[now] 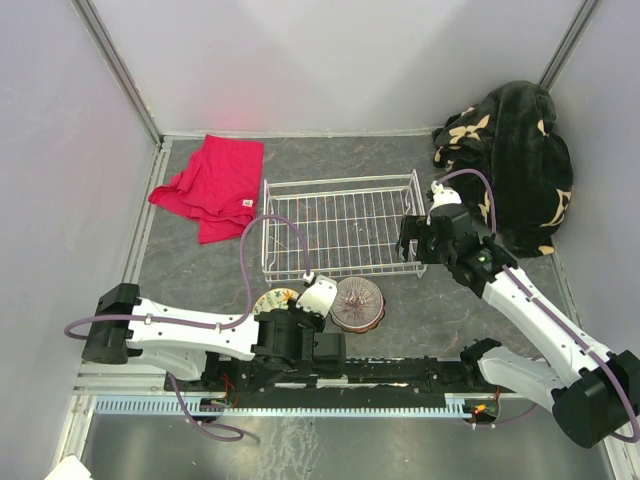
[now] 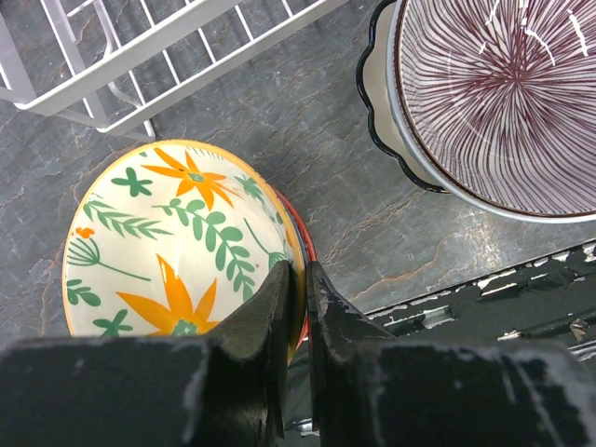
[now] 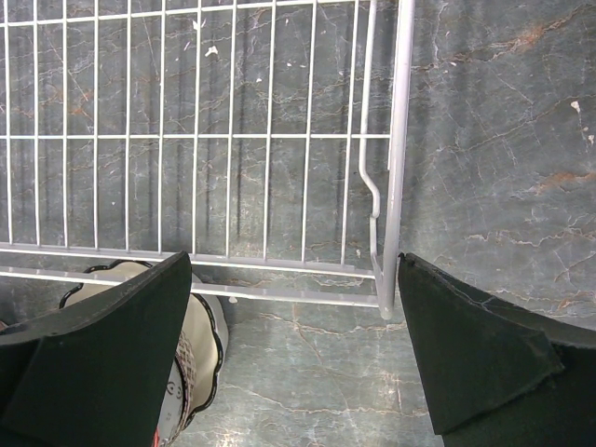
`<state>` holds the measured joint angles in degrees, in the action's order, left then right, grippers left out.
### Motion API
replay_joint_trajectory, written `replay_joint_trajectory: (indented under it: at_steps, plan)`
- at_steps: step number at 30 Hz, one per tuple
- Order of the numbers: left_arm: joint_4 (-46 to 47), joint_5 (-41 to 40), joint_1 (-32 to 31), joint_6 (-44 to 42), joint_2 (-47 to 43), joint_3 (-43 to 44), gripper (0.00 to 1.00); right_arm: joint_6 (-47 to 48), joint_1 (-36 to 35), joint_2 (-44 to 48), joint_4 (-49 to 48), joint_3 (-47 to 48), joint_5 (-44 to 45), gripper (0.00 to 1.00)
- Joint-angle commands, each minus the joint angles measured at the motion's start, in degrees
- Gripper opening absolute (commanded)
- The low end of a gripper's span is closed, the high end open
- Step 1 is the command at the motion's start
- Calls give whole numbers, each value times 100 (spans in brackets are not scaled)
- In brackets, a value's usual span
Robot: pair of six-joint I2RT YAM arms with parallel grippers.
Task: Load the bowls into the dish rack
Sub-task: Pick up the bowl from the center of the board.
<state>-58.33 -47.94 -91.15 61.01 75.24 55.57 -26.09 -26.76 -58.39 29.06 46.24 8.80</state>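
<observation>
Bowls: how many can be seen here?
4, near the white wire dish rack: a floral yellow-rimmed bowl in the left gripper, a red-rimmed bowl under it, a purple-striped bowl right of it, seemingly nested in a cream black-scalloped bowl. More may hide beneath.

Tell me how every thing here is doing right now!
Rack: empty.
Flower bowl: outside the rack, rim pinched by the left claw.
Striped bowl: outside the rack, right way up, not held.
Left claw: shut on the flower bowl's rim.
Right claw: wide open, empty, over the rack's near right corner.
Red cloth: crumpled beside the rack.
Blanket: bunched up in the far corner.
</observation>
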Motion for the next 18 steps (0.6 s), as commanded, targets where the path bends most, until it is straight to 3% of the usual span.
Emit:
replay_joint_trajectory:
  at_steps: [1, 8, 12, 18]
  plan:
    - [158, -231, -93, 302, -213, 252, 14, 54, 7, -23, -278, 39, -51, 99]
    - [111, -266, -137, 340, -300, 262, 10, 55, 11, -27, -280, 39, -55, 99]
    - [13, -306, -165, 392, -336, 317, 3, 59, 7, -25, -278, 43, -62, 99]
    - [-46, -366, -248, 417, -441, 370, 3, 66, 11, -28, -278, 43, -71, 99]
